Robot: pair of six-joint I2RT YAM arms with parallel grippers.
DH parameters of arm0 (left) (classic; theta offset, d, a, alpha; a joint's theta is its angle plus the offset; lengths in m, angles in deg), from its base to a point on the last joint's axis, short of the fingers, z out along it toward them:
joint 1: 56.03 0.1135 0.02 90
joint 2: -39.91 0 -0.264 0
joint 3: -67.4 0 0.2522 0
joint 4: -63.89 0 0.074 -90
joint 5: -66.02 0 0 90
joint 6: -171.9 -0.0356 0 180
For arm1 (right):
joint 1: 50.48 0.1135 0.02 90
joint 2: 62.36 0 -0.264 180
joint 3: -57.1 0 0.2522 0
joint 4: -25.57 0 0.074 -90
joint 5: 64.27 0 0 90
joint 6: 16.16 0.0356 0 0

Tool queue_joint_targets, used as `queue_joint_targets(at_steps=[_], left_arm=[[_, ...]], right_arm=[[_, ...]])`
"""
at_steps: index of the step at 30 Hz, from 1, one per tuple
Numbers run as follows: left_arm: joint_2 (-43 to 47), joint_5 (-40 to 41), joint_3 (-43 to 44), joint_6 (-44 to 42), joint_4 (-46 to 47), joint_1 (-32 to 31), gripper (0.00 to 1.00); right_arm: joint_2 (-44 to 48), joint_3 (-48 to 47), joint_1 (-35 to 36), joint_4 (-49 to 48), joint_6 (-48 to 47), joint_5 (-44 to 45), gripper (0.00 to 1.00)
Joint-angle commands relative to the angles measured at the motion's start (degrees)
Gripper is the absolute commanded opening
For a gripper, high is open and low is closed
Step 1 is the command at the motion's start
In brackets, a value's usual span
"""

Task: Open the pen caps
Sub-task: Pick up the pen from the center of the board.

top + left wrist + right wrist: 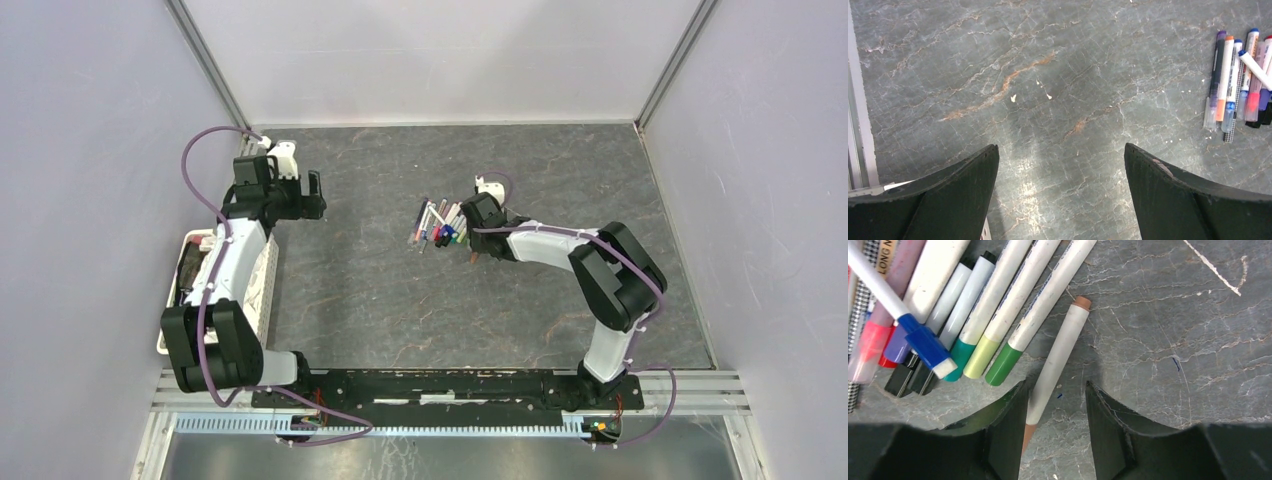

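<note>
Pen caps (1003, 365) all appear to sit on their pens (440, 225), which lie in a loose row near the middle of the table (400, 320), a little toward its far edge and right of centre.

One white pen with brown ends (1058, 357) lies just beside the row, apart from it. That probably makes it the easiest to take without disturbing the others. Which of its brown ends is the cap cannot be told.

The right gripper (1057, 390) is down over this pen's lower half with a finger on each side. Its jaws stand fairly narrow but are not pinching, since a strip of table shows between the barrel and one finger. The step in hand seems to be grasping this pen so that the other arm can pull the cap.

The left gripper (1060, 150) hangs over bare table toward the far left corner, well apart from the pens. Its jaws are wide and hold nothing, probably waiting its turn. A white basket (268, 285) sits at the left edge beneath that arm.

In the right wrist view the caps that can be counted are one green, one yellow-green, one teal, one blue, one purple, one red and two black. About ten pens can be counted, but overlap prevents an exact figure. No cap lies loose in view.
</note>
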Motion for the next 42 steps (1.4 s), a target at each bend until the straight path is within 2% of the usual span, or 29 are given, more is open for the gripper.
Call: queue_joint_targets(at_steps=[1,5,12,16,19,22,28,32,36,39,42], left_arm=[[2.83,-3.22,2.05,-4.86,-2.51,0.21,1.00],[3.43,-5.03,2.33,-7.11,-5.25,0.26,1.00],[5.23,-8.81,2.01,-11.40,-8.80,0.24,1.00],[4.92,-16.86,4.03,-20.89,-16.30,0.21,1.00],[4.26,-20.43,5.41,-28.48,-21.19,0.15,1.00],[2.19,-22.21,7.33,-30.94,-24.45,-0.02,1.00],[-0.31,-29.34,8.38,-27.48,-23.64,-1.88,1.00],[1.31,-28.95,6.61,-20.04,-16.95,-5.41,1.00],[2.98,-29.21,7.41,-9.09,-10.31,-9.86,1.00],[4.05,-28.81,7.33,-1.51,-5.37,-13.03,1.00],[5.38,-26.54,5.42,1.51,-2.09,-17.55,1.00]], right_arm=[[-2.57,-3.52,0.11,0.98,2.70,3.21,0.52],[-4.41,-4.67,0.13,1.53,3.15,3.33,0.50],[-3.51,-1.97,0.09,1.71,3.46,5.80,0.38],[-1.98,0.24,0.10,1.49,3.81,6.83,0.20],[-0.39,1.80,0.06,1.49,4.63,7.08,0.11],[1.98,3.69,0.06,1.21,6.00,6.58,0.02],[10.30,6.98,1.80,0.39,8.67,5.92,0.00],[17.41,8.42,5.50,-2.71,11.36,6.04,0.00],[22.75,8.41,9.49,-9.59,15.02,5.68,0.00],[24.75,7.48,12.12,-15.68,19.09,5.71,0.00],[24.37,4.17,13.97,-18.41,22.14,5.83,0.00]])
